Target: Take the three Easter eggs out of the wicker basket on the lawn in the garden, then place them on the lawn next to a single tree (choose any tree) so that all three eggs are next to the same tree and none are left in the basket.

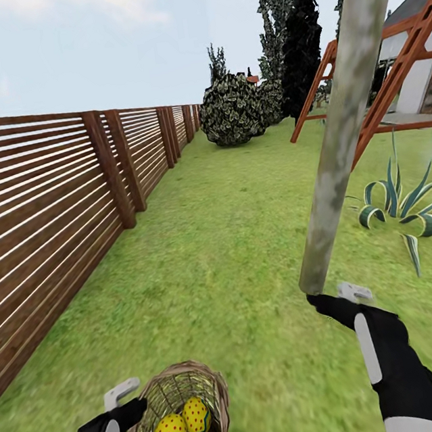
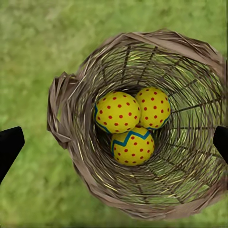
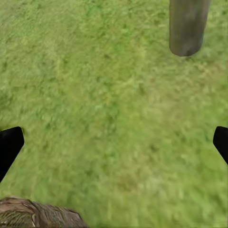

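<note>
Wicker: round tan-brown woven basket (image 1: 175,412) sits on the short green lawn (image 1: 221,256), at the left gripper (image 1: 128,399).
Eggs: left wrist view looks straight in, 3 yellow red-dotted eggs (image 2: 130,124) touching, all inside.
Left fingers: spread wide.
Right gripper (image 1: 342,295): spread too, empty, just beside the pale mottled tree trunk (image 1: 347,124).

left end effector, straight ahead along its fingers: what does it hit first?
Probably the Easter eggs in the wicker basket; the left end effector is open, spanning the basket. Depth is unclear.
</note>
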Available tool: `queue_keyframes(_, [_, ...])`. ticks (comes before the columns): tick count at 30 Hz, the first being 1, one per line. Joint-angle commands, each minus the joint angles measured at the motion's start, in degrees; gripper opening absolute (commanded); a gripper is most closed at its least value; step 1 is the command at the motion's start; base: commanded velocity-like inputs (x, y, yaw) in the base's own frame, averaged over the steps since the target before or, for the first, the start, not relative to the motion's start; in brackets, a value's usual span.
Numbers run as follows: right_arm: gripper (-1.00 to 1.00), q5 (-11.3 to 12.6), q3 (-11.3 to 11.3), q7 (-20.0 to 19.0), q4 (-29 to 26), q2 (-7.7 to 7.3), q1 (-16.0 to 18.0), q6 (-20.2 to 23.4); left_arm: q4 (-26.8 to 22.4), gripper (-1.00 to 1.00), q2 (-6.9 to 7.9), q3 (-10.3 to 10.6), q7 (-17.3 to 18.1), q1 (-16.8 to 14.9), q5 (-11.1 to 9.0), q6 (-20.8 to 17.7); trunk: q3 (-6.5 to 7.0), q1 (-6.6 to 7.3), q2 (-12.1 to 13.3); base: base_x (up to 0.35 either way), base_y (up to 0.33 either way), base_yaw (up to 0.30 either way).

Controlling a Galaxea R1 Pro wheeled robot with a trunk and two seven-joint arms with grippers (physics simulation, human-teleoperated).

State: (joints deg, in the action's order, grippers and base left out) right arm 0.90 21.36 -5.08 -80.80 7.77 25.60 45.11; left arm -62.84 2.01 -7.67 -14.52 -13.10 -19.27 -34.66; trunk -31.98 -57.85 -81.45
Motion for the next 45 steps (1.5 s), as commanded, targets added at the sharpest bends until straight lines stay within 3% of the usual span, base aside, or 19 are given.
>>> queue_keyframes(1, [1.00,-0.06,-0.62,-0.28,-0.77,0.18,0.02,0.49,-0.05,1.00,0.02,0.29,-0.48,-0.02,-0.58,-0.13,0.12,0.23,0.38,0.000,0.000,0.000])
queue_keyframes(4, [1.00,1.30,-2.48,-0.18,-2.20,0.42,-0.06,0.93,0.10,1.00,0.01,1.18,-0.64,-0.01,-0.54,0.74,0.66,0.88,1.59,0.000,0.000,0.000])
queue_keyframes(5, [1.00,2.94,-3.06,-0.04,-2.55,0.42,-0.08,1.05,0.13,1.00,0.01,1.70,-0.73,-0.02,-0.53,1.24,0.84,1.10,1.99,0.000,0.000,0.000])
queue_keyframes(10, [1.00,7.33,-3.95,0.12,-3.10,0.22,-0.10,1.29,0.26,1.00,0.01,3.43,-0.89,0.00,-0.51,1.97,1.20,1.54,2.79,0.000,0.000,0.000])
queue_keyframes(13, [1.00,8.44,-4.18,-0.06,-3.22,0.12,-0.11,1.24,0.37,1.00,0.01,4.47,-0.92,0.00,-0.51,2.23,1.20,1.54,2.79,0.000,0.000,0.000])
queue_keyframes(17, [1.00,8.95,-4.72,-0.21,-3.28,0.02,-0.11,1.16,0.51,1.00,0.01,5.26,-0.89,0.00,-0.48,2.35,1.20,1.54,2.79,0.000,0.000,0.000])
queue_keyframes(25, [1.00,9.18,-5.33,-0.28,-3.42,-0.10,-0.11,1.19,3.15,1.00,-0.16,5.60,-0.62,-0.06,-0.48,2.82,2.64,3.30,6.00,0.000,0.000,0.000])
queue_keyframes(31, [1.00,9.20,-5.36,-0.28,-3.61,-0.12,-0.11,1.27,4.93,1.00,-0.24,6.10,-0.38,-0.08,-0.44,5.27,2.64,3.30,6.00,0.000,0.000,0.000])
queue_keyframes(36, [1.00,9.20,-5.36,-0.28,-3.65,-0.12,-0.11,1.29,6.71,1.00,-0.37,8.69,-0.34,-0.15,-0.48,6.36,2.64,3.30,6.00,0.000,0.000,0.000])
queue_keyframes(45, [1.00,9.24,-5.39,-0.28,-3.83,-0.12,-0.11,1.31,7.60,1.00,-0.66,10.15,-0.26,-0.17,-0.49,7.48,2.64,3.30,6.00,0.000,0.000,0.000])
